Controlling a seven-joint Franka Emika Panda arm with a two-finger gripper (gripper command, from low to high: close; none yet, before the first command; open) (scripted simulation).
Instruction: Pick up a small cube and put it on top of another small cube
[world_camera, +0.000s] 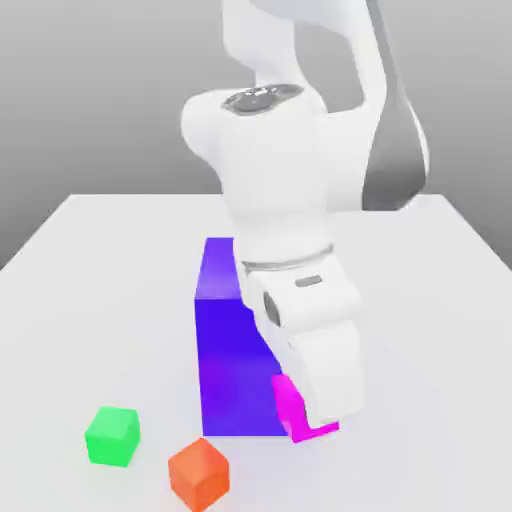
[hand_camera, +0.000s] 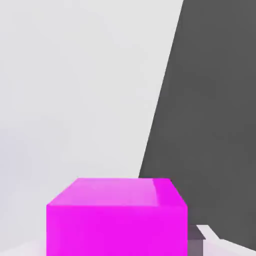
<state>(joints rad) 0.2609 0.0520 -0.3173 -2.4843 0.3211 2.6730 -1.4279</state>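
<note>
- Pink cube sits at the tip of the gripper, low over the table, just beside the blue block on the exterior view's right.
- Mostly hidden by the white hand in the exterior view; only one magenta face and a lower edge showing.
- Cannot tell there whether resting on the table or raised just off it.
- Hand view: pink cube right in front of the camera, top face and front face visible, square to the lens.
- Fingers clenched on the pink cube, one on each side; a pale finger showing just beside its side face, touching or nearly so.
- Gripper pointing down and tilted slightly toward the camera of the exterior view.
- Green cube and orange cube near each other on the table, on the exterior view's left, well apart from the gripper.
- Blue block upright, far taller than any of the cubes, partly covered by the arm.
</note>
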